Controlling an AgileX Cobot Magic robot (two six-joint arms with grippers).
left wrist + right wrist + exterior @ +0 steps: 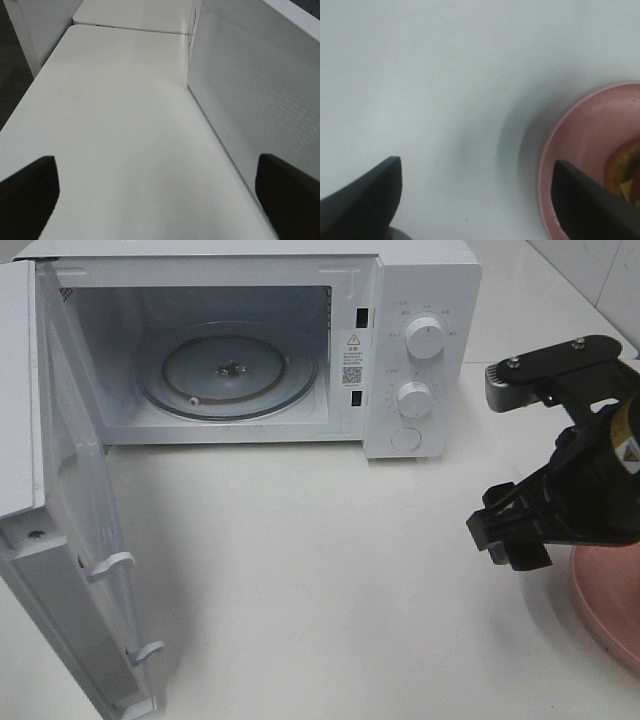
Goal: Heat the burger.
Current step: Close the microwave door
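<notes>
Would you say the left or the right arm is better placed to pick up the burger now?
Right: its open gripper hangs beside the pink plate holding the burger. The left gripper sits by the microwave door.

Kitchen-style test bench, likely lab: white microwave point(250, 340) with door point(70, 540) open at 11 o'clock on bare white table point(330, 580); white tiled wall point(590, 270) at 1 o'clock.

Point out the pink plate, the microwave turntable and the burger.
pink plate point(580, 125), right wrist view, bare inner surface.
microwave turntable point(200, 365), exterior high view, glass disc.
burger point(626, 167), right wrist view, visible edge.
</notes>
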